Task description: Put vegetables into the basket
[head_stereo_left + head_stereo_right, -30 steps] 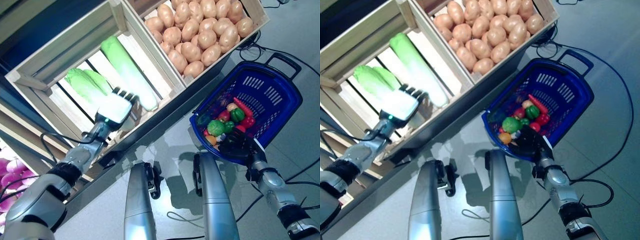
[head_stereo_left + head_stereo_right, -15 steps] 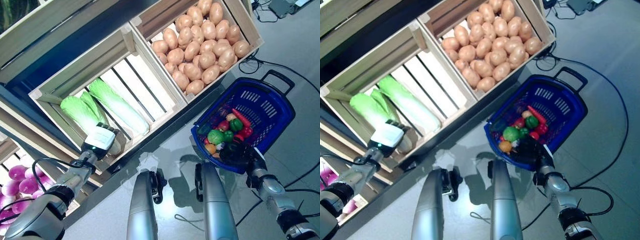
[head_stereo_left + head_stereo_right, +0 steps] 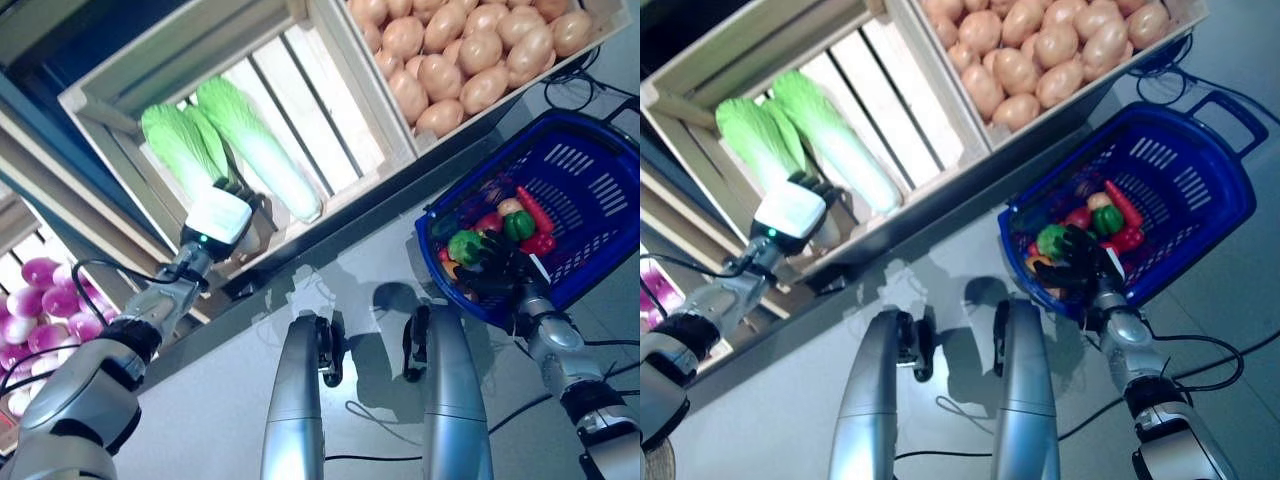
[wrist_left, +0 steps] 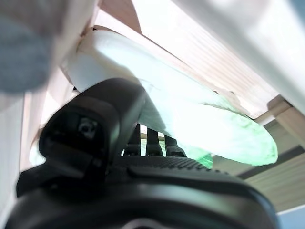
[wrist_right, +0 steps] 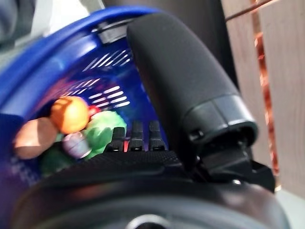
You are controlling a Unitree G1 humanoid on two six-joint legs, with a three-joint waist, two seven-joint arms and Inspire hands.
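Observation:
Two pale green cabbages (image 3: 175,145) and a longer one (image 3: 255,140) lie in a slatted wooden crate (image 3: 130,65). My left hand (image 3: 220,215) sits at the crate's front edge. Its fingers (image 3: 238,188) reach straight to the stem end of a cabbage (image 4: 190,105), and the thumb (image 4: 95,124) stands against the white stem. The blue basket (image 3: 590,190) holds peppers and other small vegetables (image 3: 505,225). My right hand (image 3: 495,265) is open over its near side, fingers inside among the vegetables (image 5: 71,114).
A second crate full of potatoes (image 3: 470,60) stands to the right of the cabbage crate, just behind the basket. Purple onions (image 3: 40,300) lie on a lower shelf at the left. Grey floor spreads below the crates.
The camera has shifted. My left hand left the long cabbage, dropped to the crate's front edge and now reaches the shorter cabbages' stem end. The right hand stays open in the basket.

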